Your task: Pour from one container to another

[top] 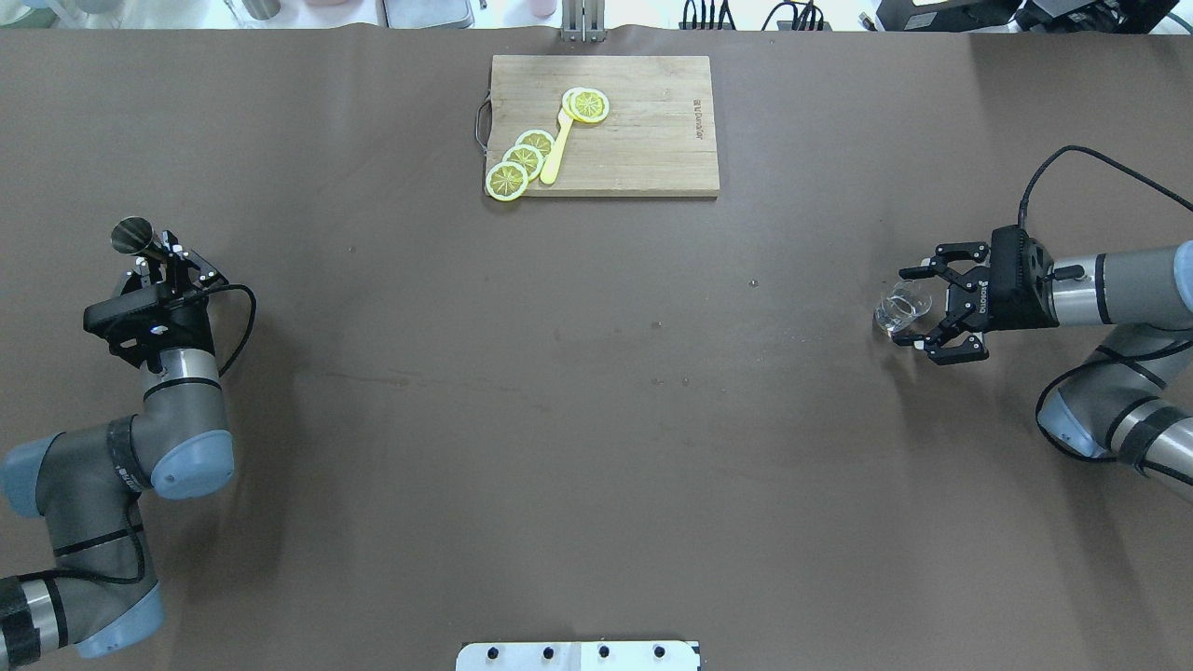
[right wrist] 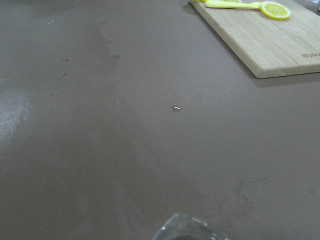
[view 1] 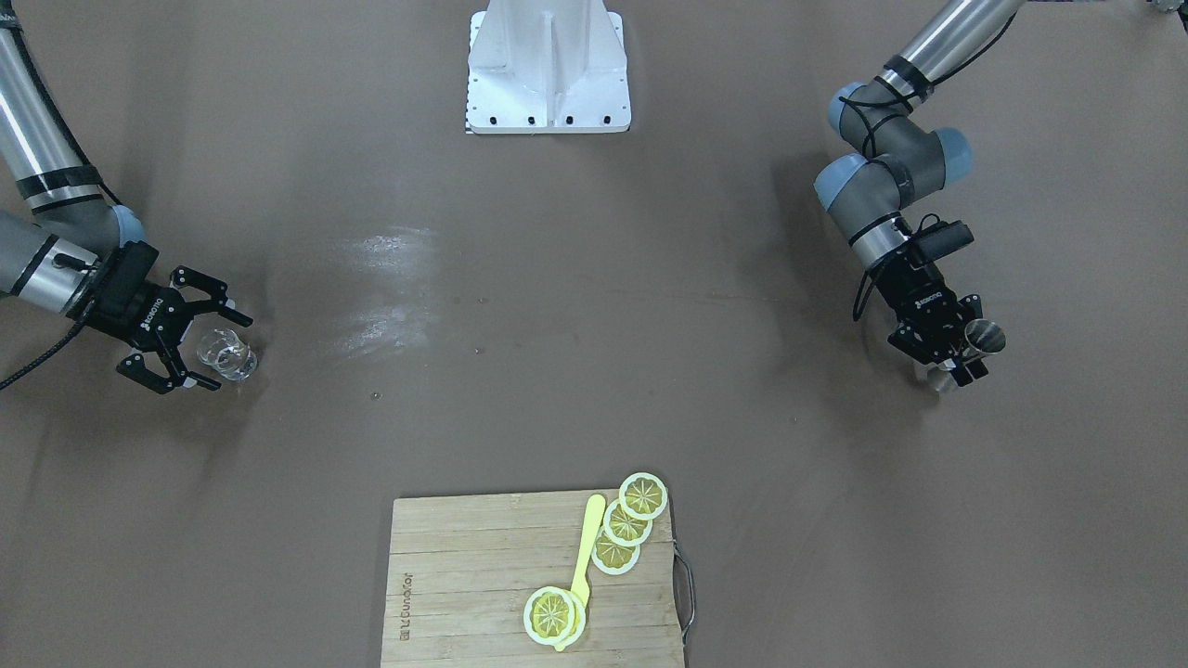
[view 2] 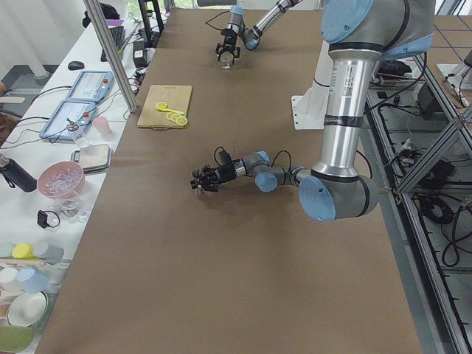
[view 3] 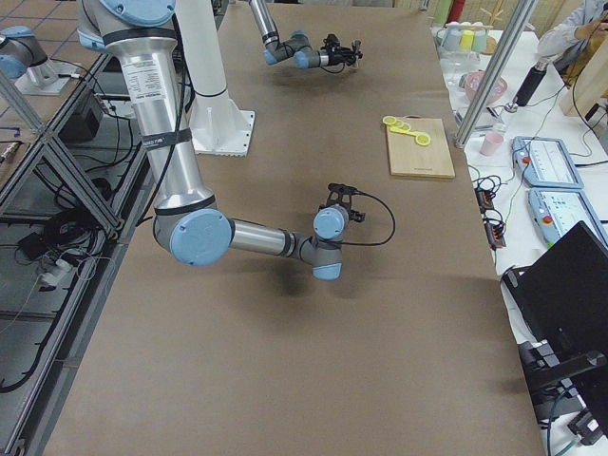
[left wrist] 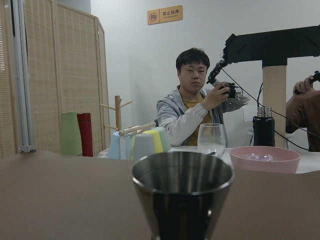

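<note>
Right gripper (top: 917, 311) spread wide, fingertips flanking glass cup (top: 900, 308), which stands on table (top: 596, 419) at robot's far right: has let go, drawing back. Left gripper (top: 160, 260) looks clamped on jigger (top: 133, 235), held mouth-up as receiver; the two vessels well apart
</note>
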### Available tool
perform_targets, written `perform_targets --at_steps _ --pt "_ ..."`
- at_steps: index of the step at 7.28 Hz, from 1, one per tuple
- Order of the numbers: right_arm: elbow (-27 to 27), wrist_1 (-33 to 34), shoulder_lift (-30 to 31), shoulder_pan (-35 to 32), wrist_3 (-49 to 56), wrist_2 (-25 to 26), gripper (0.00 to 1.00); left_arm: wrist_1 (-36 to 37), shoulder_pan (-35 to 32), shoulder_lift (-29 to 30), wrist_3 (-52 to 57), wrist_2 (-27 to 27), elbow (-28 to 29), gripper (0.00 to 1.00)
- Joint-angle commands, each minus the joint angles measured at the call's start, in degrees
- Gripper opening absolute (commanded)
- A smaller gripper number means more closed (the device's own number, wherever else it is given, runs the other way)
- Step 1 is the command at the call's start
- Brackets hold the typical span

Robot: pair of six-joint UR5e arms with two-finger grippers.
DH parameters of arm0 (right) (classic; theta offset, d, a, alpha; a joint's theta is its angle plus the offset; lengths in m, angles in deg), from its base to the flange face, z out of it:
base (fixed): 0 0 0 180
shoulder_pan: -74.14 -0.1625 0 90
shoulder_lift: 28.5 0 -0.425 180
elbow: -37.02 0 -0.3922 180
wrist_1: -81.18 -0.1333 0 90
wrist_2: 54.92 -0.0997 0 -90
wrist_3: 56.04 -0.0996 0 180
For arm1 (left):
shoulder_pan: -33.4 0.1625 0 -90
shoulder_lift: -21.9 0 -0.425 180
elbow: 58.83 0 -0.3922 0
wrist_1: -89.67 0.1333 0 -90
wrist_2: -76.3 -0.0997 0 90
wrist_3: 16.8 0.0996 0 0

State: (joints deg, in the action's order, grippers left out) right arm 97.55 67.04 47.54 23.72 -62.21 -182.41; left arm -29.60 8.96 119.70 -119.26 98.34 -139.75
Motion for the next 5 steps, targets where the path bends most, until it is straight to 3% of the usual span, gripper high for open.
perform_targets --at_steps 1,3,5 --pt "2.21 0.34 0.50 -0.20 -0.77 -0.30 1.00 0.00 0.00 0.20 0.07 -0.07 0.24 0.00" --pt "6.15 3.75 1.47 -1.25 -1.30 -1.18 1.00 0.00 0.00 0.55 0.07 -0.16 0.24 0.00" --pt "13.35 13.47 2.35 -5.19 -1.30 -5.38 1.00 -0.09 0.18 0.73 0.07 -0.16 0.24 0.00"
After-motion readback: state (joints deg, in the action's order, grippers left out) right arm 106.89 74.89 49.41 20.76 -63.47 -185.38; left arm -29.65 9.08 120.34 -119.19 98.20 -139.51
